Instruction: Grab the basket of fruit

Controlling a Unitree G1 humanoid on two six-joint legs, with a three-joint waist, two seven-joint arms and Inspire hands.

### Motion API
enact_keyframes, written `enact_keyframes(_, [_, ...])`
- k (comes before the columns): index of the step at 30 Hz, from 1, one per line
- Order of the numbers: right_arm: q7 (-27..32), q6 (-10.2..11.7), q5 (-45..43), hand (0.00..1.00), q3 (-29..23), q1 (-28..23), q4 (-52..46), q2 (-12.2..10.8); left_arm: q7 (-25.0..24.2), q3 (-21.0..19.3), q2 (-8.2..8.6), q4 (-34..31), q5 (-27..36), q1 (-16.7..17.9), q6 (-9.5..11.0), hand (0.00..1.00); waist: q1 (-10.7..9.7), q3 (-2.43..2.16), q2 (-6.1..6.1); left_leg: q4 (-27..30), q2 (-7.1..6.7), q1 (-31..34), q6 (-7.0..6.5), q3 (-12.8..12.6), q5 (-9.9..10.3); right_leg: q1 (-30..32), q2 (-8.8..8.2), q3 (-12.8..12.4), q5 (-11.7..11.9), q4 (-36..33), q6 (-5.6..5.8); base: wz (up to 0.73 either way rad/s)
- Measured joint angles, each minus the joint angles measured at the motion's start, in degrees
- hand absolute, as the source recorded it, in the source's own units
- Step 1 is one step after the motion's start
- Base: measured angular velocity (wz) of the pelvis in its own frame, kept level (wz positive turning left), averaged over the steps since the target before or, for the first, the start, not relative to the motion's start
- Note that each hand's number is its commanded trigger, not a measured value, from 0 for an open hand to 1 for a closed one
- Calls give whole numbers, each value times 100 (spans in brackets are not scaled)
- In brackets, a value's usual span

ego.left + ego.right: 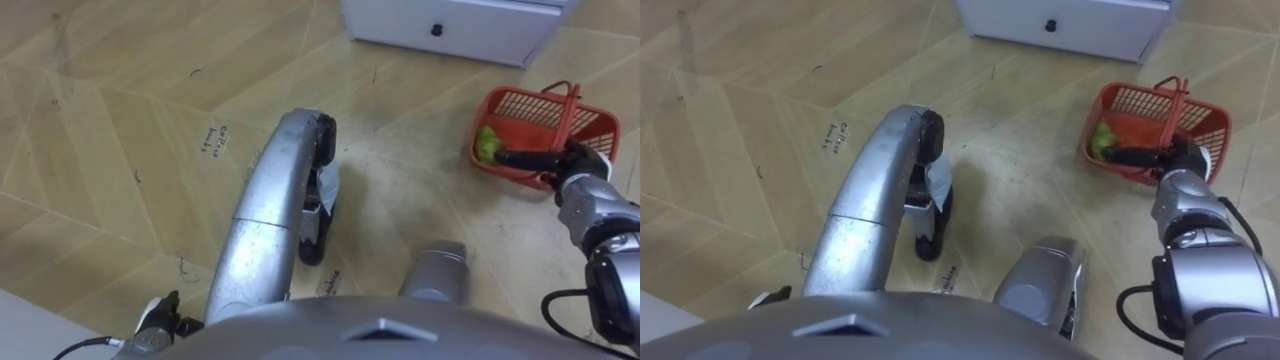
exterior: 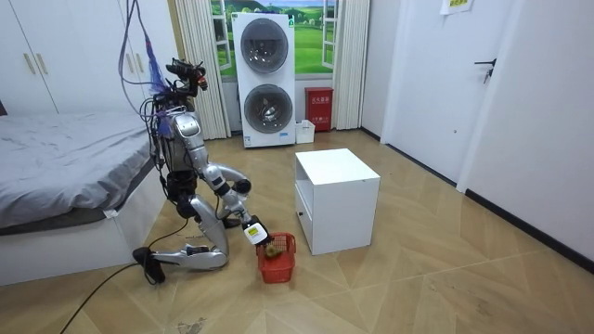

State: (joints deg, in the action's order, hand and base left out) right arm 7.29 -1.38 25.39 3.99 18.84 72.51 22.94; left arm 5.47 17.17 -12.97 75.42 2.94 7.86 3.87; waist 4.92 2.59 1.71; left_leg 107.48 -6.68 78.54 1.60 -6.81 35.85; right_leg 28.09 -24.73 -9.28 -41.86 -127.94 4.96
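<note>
The fruit basket [image 1: 540, 118] is red plastic mesh and stands on the wood floor at my front right, its handle [image 1: 570, 100] upright. A green fruit [image 1: 486, 143] lies inside at its left end. My right hand [image 1: 545, 158] reaches over the basket's near rim, and its dark fingers [image 1: 512, 157] stretch straight along that rim towards the fruit, below the handle. In the room view I kneel on the floor with my right hand [image 2: 251, 228] held out to the basket [image 2: 277, 262].
A white cabinet [image 1: 450, 25] with a dark drawer knob stands just beyond the basket. In the room view a bed [image 2: 65, 176] is behind me and stacked washing machines [image 2: 269, 79] stand at the far wall. My raised knee [image 1: 300, 150] lies left of the basket.
</note>
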Motion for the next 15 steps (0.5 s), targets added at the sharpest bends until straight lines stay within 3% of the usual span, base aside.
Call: enact_keyframes(15, [1, -2, 75, 100, 153, 8, 0, 11, -29, 8, -32, 2, 203, 1, -26, 0, 28, 1, -3, 20, 1, 0, -4, -3, -2, -2, 1, -18, 0, -26, 0, 0])
